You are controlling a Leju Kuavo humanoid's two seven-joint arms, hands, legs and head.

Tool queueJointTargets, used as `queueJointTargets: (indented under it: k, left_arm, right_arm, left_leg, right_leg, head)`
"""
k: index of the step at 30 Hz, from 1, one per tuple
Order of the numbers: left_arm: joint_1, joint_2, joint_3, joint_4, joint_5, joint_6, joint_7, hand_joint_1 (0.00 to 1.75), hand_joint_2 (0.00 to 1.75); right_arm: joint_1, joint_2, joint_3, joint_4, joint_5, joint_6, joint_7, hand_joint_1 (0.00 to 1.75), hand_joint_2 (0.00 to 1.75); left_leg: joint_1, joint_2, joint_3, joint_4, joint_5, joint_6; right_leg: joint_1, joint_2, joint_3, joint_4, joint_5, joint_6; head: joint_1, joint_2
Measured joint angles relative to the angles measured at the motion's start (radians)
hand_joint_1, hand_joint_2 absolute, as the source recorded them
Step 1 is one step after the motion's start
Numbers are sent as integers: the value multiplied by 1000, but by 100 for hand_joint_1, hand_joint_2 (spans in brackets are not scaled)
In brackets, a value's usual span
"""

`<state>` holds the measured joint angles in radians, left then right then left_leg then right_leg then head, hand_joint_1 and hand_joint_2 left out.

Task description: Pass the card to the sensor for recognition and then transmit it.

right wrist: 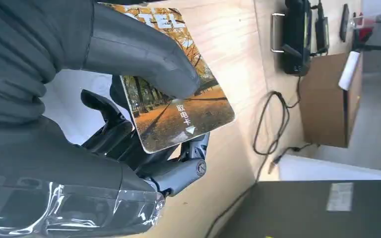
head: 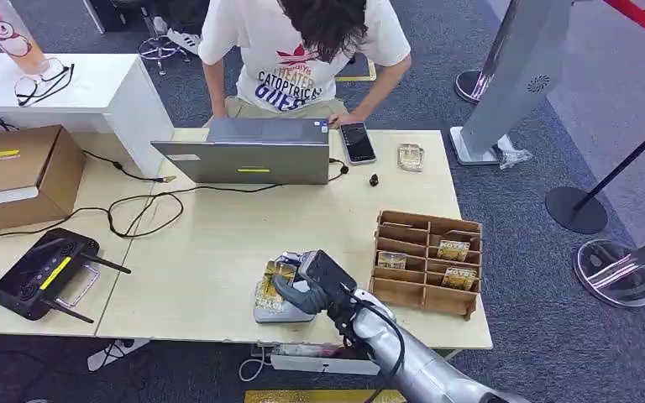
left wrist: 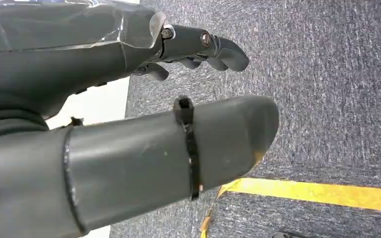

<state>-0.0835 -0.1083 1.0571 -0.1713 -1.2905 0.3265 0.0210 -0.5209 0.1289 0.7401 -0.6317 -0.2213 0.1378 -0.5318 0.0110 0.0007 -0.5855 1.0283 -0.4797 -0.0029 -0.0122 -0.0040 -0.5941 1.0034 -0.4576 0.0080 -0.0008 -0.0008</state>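
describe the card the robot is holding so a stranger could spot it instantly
Start at the wooden card rack on the table's right end, then look just left to the robot's right hand. The card pinched there shows an autumn park; unlike the rack's cards, it's held above a grey sensor pad.

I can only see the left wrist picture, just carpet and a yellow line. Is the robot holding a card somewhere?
Observer: Yes. The right hand pinches a card with an autumn tree picture, thumb on top.
Operator: Where is it?
Observer: Over a flat grey reader at the table's near edge.
Operator: Are there more cards?
Observer: Yes, three sit in a wooden rack to the right of the hand.
Operator: Is anyone there?
Observer: A person sits across the table behind a laptop.
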Motion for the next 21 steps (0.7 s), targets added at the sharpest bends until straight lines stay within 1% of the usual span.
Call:
queueJointTargets:
  k: [10,17,19,21]
  left_arm:
    - [0,0,0,0,-8,0,10,0,0]
    - [0,0,0,0,-11,0,12,0,0]
    - [0,0,0,0,-14,0,18,0,0]
    - [0,0,0,0,-17,0,21,0,0]
  right_arm:
    - [-12,29,0,-8,57,-53,10,175,175]
    - [-18,42,1,5,60,-63,10,175,175]
    - [-19,45,2,9,81,-83,8,175,175]
    - [-20,51,4,16,104,-124,7,175,175]
  left_leg:
    - [0,0,0,0,0,0]
    - [0,0,0,0,0,0]
    - [0,0,0,0,0,0]
    - [0,0,0,0,0,0]
  right_leg:
    - [0,0,0,0,0,0]
    - [0,0,0,0,0,0]
    - [0,0,0,0,0,0]
    - [0,0,0,0,0,0]
  head:
    - [0,0]
    - [0,0]
    - [0,0]
    - [0,0]
